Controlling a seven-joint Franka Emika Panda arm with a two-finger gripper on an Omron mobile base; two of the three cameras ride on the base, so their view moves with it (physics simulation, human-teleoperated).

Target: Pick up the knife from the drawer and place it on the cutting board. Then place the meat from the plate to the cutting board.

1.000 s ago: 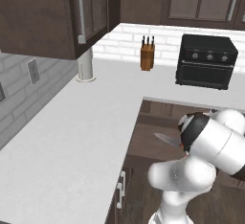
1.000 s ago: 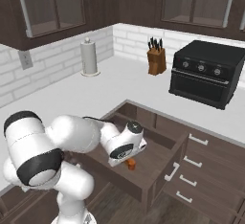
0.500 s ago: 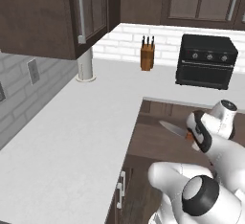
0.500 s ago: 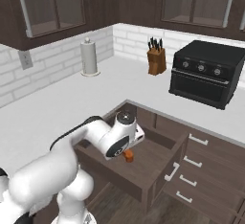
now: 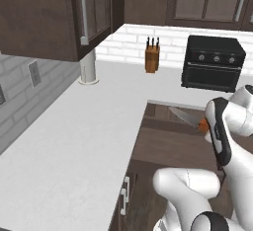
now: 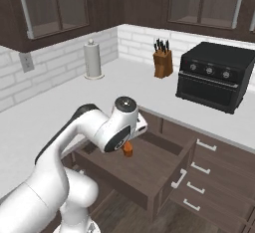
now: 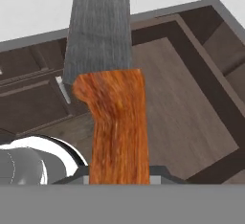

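Gripper (image 7: 119, 177) clamped on knife (image 7: 107, 89) by orange handle, I think lifted clear above open drawer (image 6: 149, 170); fingers barely visible.

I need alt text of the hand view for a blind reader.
A knife with an orange handle and grey blade is held in the gripper, blade pointing away. Beneath it lies the open dark brown drawer.

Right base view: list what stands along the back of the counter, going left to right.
Paper towel roll → knife block → black toaster oven.
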